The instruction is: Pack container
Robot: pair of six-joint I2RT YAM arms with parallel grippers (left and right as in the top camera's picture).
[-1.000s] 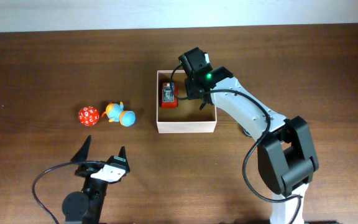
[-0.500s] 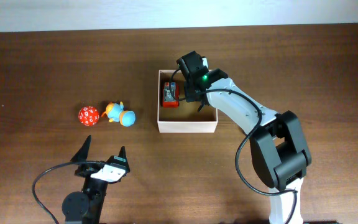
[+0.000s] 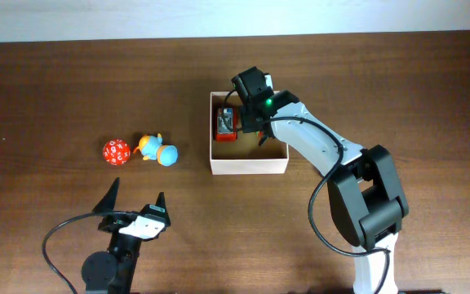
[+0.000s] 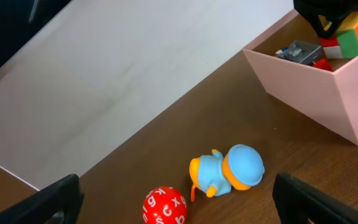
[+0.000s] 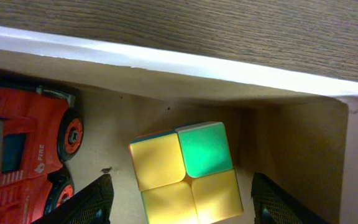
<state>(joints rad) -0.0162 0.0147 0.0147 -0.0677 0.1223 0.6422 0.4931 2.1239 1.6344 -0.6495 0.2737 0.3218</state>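
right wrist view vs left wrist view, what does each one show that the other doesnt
Only the right wrist view shows the floor of the container and the wheels of the red truck. Only the left wrist view shows the blue and orange toy and red ball on the table. Both show the container, the truck and the coloured cube.

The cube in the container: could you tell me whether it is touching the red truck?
Apart. The right wrist view shows bare tan floor of the container between the cube and the red truck.
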